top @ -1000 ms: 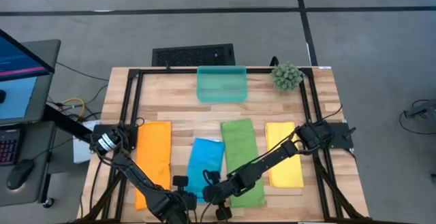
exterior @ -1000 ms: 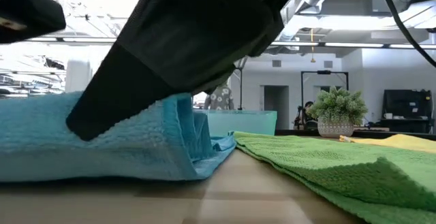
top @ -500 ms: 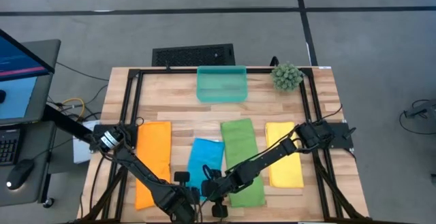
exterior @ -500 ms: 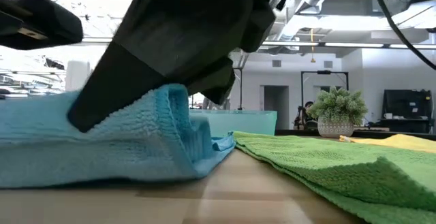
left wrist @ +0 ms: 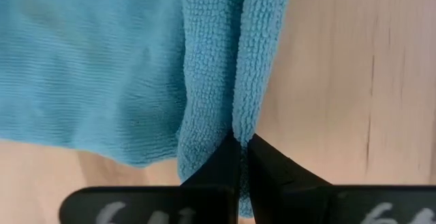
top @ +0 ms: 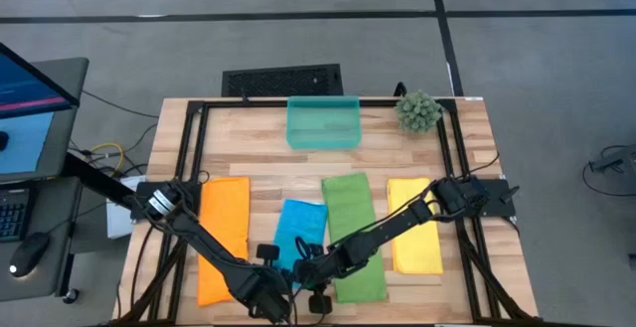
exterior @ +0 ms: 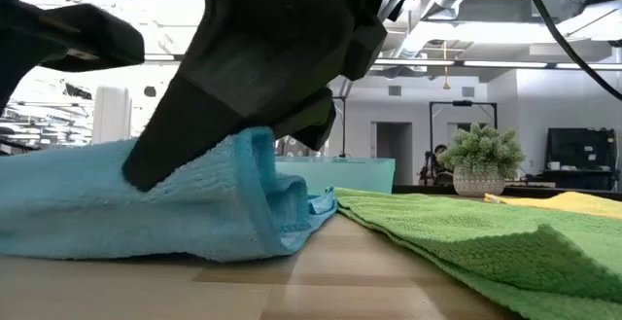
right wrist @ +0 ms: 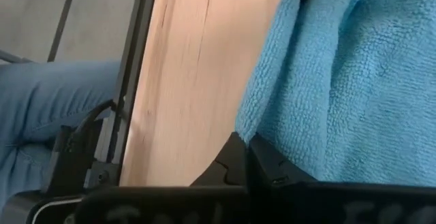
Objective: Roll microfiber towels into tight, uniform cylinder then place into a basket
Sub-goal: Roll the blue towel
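Lying lengthwise toward basket (top: 323,123), blue towel (top: 300,232)

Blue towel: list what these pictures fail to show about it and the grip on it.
- High view: the blue towel's near edge is covered by both arms, so the pinch points are hidden.
- Low view: the dark right gripper blocks the towel's top; how far it is rolled cannot be told.
- Left wrist view: the left gripper's fingers pinch a fold; the towel's far end is cut off by the frame.
- Right wrist view: blurred close-up; only part of the towel shows.
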{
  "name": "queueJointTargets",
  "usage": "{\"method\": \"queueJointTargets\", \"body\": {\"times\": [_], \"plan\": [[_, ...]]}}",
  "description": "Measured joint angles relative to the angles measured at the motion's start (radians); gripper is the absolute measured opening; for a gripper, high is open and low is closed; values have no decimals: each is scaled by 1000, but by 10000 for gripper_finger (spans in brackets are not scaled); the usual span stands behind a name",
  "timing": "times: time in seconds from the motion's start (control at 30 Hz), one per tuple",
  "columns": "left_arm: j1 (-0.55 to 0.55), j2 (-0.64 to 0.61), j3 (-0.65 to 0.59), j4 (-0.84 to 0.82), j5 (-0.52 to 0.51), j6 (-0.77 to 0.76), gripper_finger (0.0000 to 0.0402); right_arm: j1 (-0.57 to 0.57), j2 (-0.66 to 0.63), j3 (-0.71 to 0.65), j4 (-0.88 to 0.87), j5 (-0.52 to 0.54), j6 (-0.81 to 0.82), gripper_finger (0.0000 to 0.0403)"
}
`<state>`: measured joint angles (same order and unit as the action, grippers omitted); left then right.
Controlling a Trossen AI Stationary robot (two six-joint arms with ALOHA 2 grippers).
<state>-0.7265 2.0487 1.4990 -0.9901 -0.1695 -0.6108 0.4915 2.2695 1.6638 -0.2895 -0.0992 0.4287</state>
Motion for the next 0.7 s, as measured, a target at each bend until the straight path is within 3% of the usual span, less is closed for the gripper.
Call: {"method": "queueJointTargets", "body": {"times": [0.17,0.43,0.6,0.7], "plan": [[-7,-64,0,-26,-65,-14,2,-9,-13,-1,-21,-12,-17,7],[-7,-122,-11,-22,-79,-39,2,-21,-16,0,-30,-8,-44,9],[16,-118,-132,101,-8,-56,2,-35,-12,-2,-72,-7,-37,6],[21,-118,-206,166,-22,-67,2,-35,-12,-1,-71,3,-37,8]]}}
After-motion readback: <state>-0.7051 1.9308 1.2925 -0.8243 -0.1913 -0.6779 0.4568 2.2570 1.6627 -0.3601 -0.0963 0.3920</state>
